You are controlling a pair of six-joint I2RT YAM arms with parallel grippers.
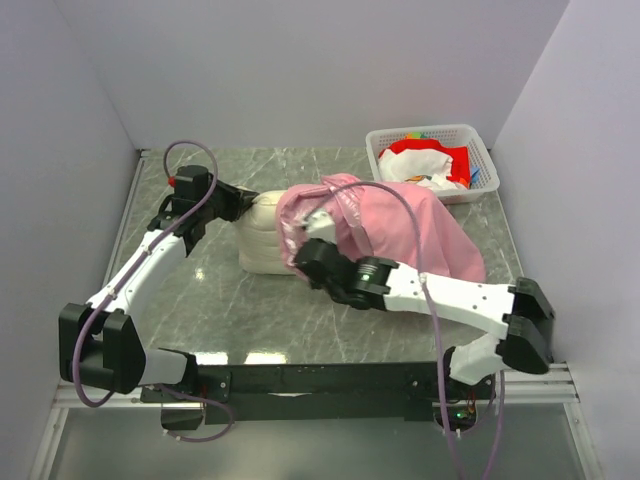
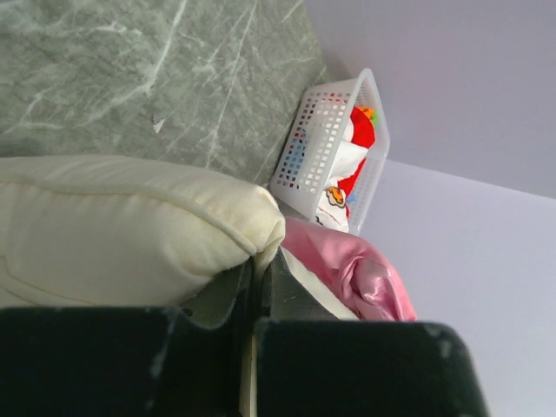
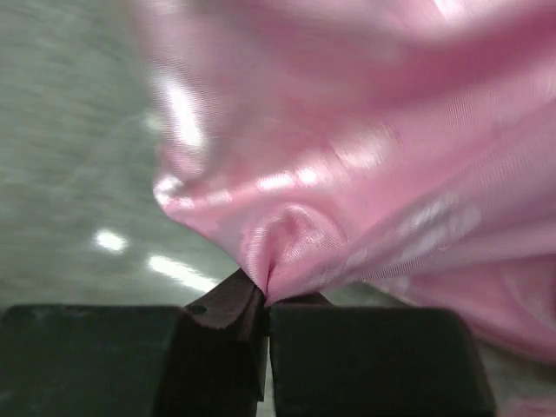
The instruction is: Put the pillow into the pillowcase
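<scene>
Pinching pillow (image 2: 130,226) corner, left end effector (image 2: 259,265), right end effector (image 3: 265,291) nipped pillowcase (image 3: 365,156), seen from wrists and top, basket (image 1: 420,130) beyond pillow held cloth (image 1: 425,158).

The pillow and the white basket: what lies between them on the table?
The pink pillowcase, bunched over one end of the pillow, fills most of the stretch toward the basket. The top view shows this best; the left wrist view agrees.

white mesh basket (image 1: 478,180): far right corner, holds red and white cloth | green marble table (image 1: 220,300)
</scene>
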